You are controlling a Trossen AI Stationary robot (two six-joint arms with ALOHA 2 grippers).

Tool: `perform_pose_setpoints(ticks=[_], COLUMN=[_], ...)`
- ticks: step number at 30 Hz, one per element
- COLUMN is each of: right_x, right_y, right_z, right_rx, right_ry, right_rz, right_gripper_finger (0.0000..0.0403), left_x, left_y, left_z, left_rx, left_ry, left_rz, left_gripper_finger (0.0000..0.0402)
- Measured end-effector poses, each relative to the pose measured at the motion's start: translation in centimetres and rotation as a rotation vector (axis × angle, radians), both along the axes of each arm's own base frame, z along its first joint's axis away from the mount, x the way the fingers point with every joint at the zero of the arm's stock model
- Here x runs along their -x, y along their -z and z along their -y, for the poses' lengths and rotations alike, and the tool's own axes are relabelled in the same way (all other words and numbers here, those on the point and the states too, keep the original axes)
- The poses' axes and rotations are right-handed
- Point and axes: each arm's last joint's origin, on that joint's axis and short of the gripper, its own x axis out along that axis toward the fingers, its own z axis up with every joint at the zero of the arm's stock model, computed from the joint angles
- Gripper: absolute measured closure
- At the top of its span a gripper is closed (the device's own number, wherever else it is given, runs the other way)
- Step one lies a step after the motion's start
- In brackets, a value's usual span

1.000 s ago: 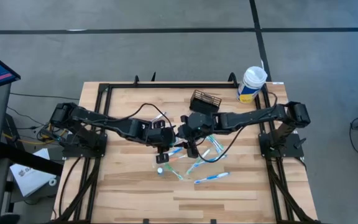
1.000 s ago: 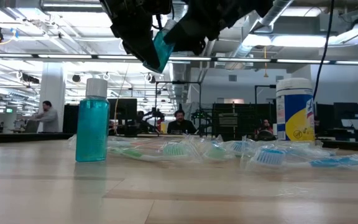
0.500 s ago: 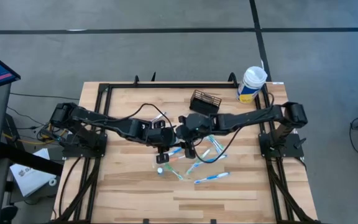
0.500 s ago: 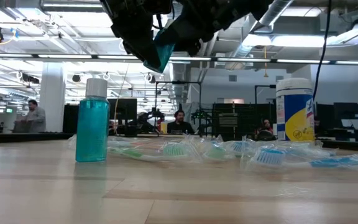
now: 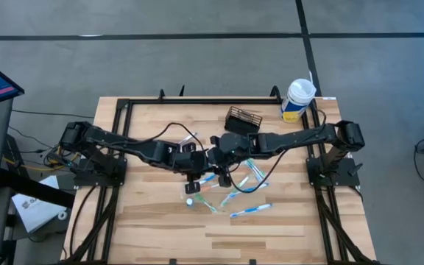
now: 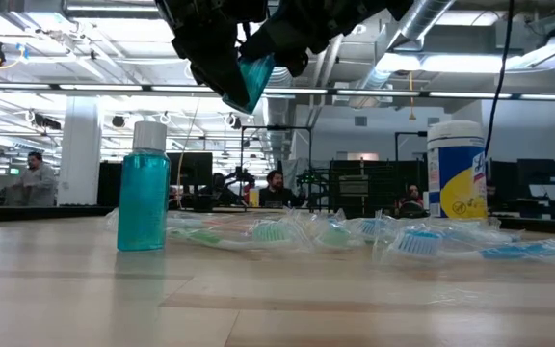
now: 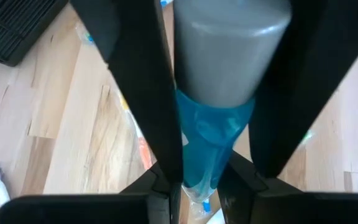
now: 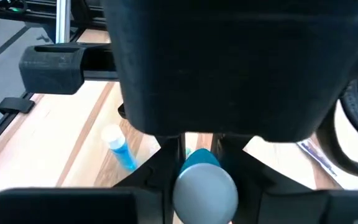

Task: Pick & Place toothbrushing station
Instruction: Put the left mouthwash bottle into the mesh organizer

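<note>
Since a moment ago the right gripper (image 5: 217, 153) has stayed close to the left gripper (image 5: 192, 160) in the middle of the high view. The black caddy (image 5: 243, 118) sits just above them, not touched. In the low view, a blue tube (image 6: 255, 77) hangs at the top. In the left wrist view, the left jaws pinch that tube tight. In the right wrist view its grey cap (image 8: 205, 190) sits low in the middle; I cannot tell if the right gripper grips it yet. I should hold the tube steady until it does

No words, brands or numbers can be read anywhere; the canister's (image 6: 459, 170) label print stays illegible.
</note>
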Motion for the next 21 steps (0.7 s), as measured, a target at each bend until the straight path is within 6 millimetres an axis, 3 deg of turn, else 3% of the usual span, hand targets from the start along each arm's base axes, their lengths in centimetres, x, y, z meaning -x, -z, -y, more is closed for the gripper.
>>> perform_pose_setpoints(ticks=[9,17,21], right_x=[0.18,0.17,0.18], right_y=[0.46,0.44,0.46], right_z=[-0.03,-0.01,-0.01], right_rx=[-0.002,0.005,0.016], right_ry=[-0.002,-0.006,-0.015], right_rz=[-0.042,-0.037,-0.038], right_gripper_finger=[0.0256,0.0325,0.0327], left_x=[0.02,0.01,0.01], left_y=[0.0,-0.02,-0.01], left_z=[0.0,0.02,0.01], left_rx=[-0.005,0.003,0.008], left_ry=[0.001,0.0,0.003], left_rz=[-0.002,0.0,-0.001], left_gripper_finger=[0.0334,0.0334,0.0333])
